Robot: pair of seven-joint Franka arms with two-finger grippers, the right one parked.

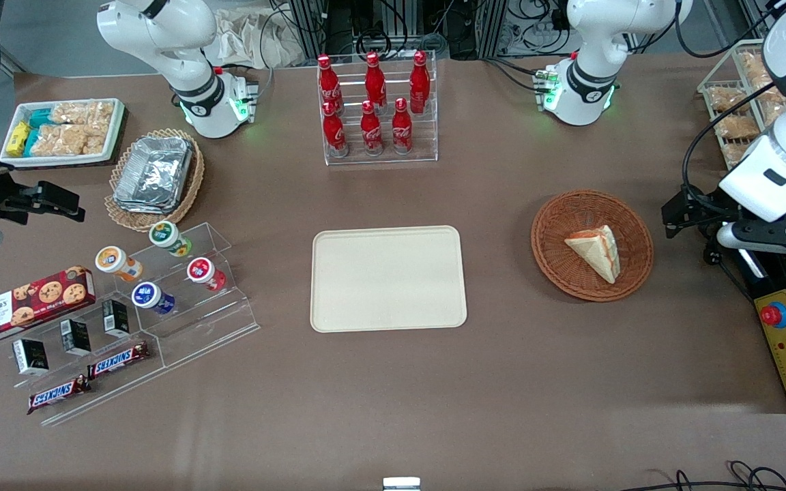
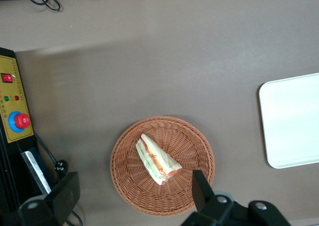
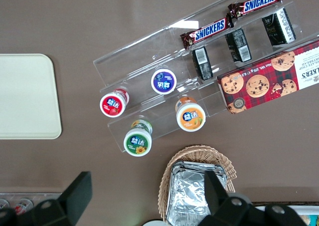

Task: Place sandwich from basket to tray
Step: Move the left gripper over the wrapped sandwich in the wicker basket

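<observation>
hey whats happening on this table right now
A robot arm is set to move a sandwich from a wicker basket to a beige tray. Nothing is picked up yet: the sandwich lies in the basket and the tray is bare. The gripper hangs above the basket, jaws open, touching nothing.

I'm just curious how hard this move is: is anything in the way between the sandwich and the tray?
Nothing visible. The sandwich lies in the basket, only bare table separates it from the tray, and the open gripper hangs above the basket.
</observation>
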